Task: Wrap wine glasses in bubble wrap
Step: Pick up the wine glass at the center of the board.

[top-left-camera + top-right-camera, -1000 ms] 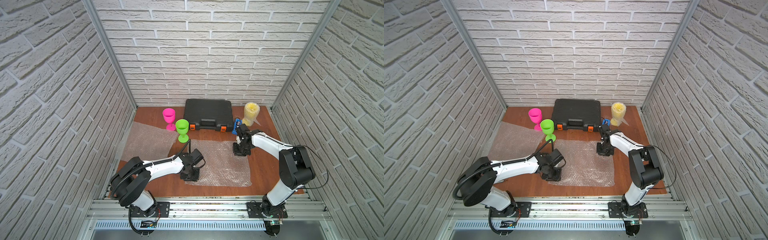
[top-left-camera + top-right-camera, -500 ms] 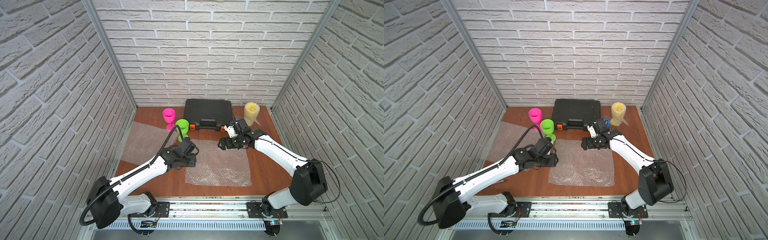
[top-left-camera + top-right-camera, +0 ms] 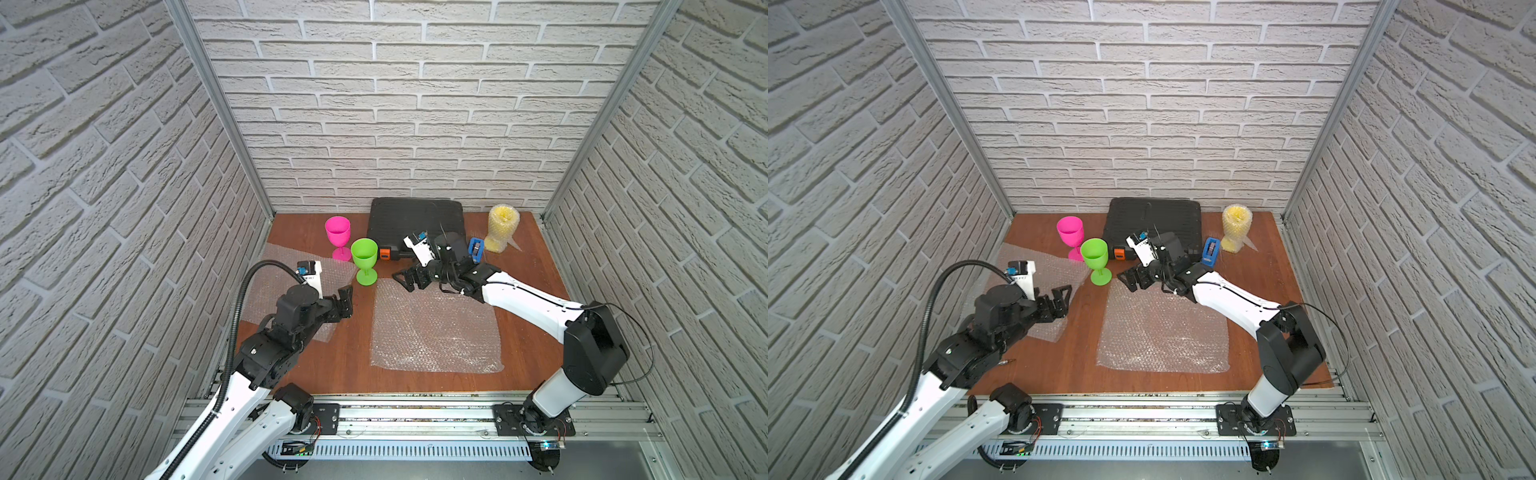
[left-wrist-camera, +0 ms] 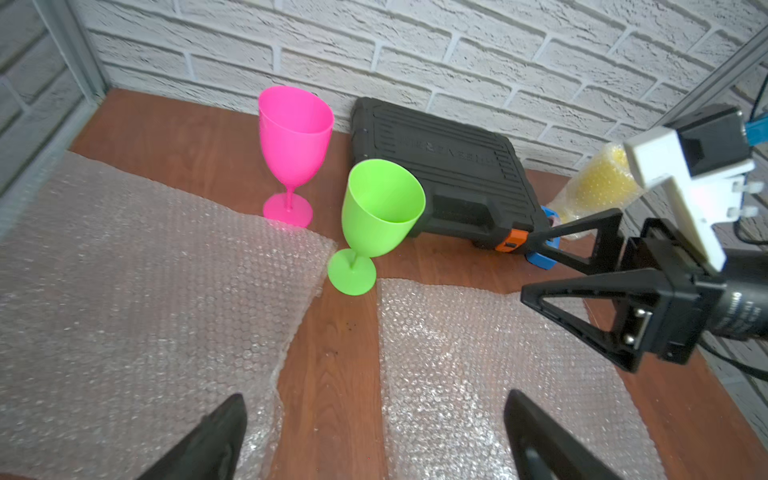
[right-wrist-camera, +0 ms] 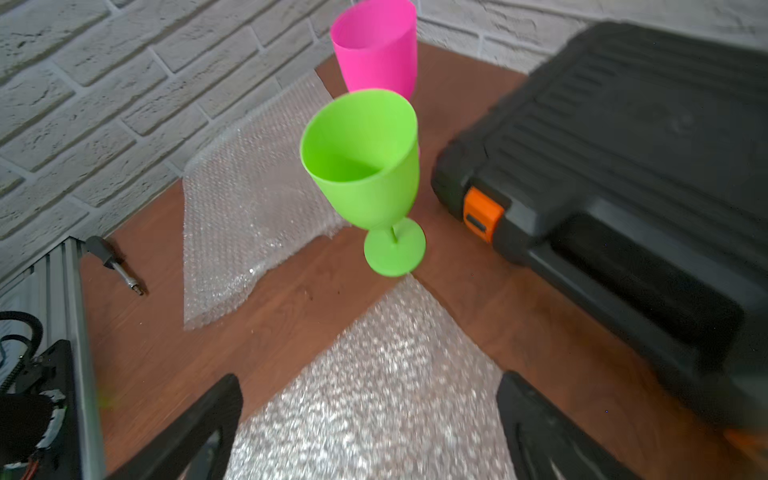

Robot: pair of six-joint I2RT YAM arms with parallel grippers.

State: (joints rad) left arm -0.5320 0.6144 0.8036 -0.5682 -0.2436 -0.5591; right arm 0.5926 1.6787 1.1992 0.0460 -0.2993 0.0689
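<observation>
- In both top views, the green glass (image 3: 364,261) stands upright between the pincers. The right pincer (image 3: 405,281) is nearer, the left pincer (image 3: 345,301) farther, and both gape wide.
- Left wrist: the glass is ahead, well beyond the jaws.
- Right wrist: the glass is straight ahead, its foot at the wrap (image 5: 374,395) corner.

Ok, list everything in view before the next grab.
pink goblet: one, pink, upright, back left
green goblet: one, lime, upright, beside pink
yellow goblet: one, yellow, bubble-wrapped, back right
bubble wrap sheets: two, clear, flat, centre and left
tool case: one, black, orange latches, back centre
tape dispenser: one, blue, right of case
metal bit: one, dark, front left
left claw: open, empty, over gap between sheets
right claw: open, empty, near green goblet
</observation>
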